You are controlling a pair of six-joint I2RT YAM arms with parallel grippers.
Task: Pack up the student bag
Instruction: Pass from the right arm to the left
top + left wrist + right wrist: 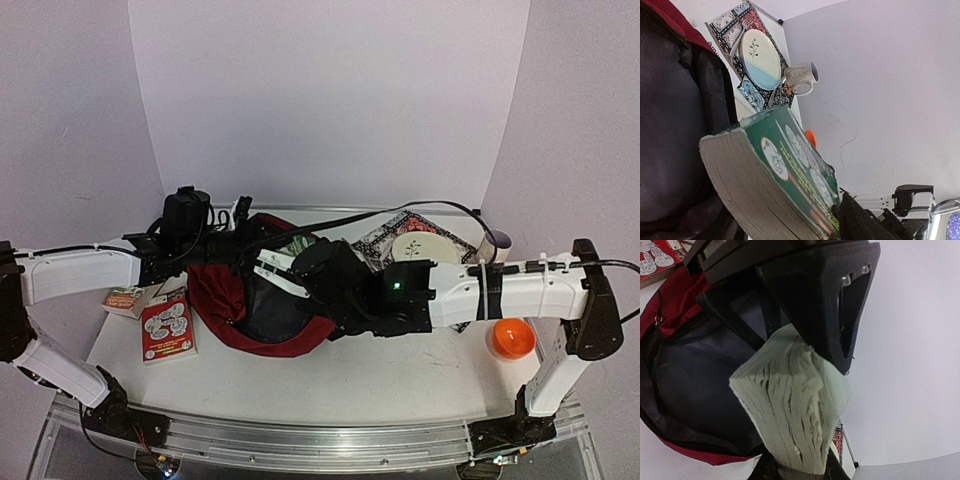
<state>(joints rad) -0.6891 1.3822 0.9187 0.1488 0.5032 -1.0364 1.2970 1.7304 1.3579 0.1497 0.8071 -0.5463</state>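
The student bag [215,290] lies open left of centre, its dark lining [695,390] facing up. A thick green book [297,243] hangs over its mouth between both arms. My right gripper [318,265] is shut on the book's lower end [790,410], with page edges fanning toward the camera. My left gripper [262,250] straddles the other end, and its two black fingers [832,315] lie against both sides of the book. In the left wrist view the green cover [790,165] rests against one finger [860,220], while the other finger shows on the page-edge side.
Two red books [167,327] [125,298] lie on the table left of the bag. A plate [420,248] sits on a patterned mat [385,238] behind the right arm, a mug [497,243] beside it. An orange object [511,338] stands at the right.
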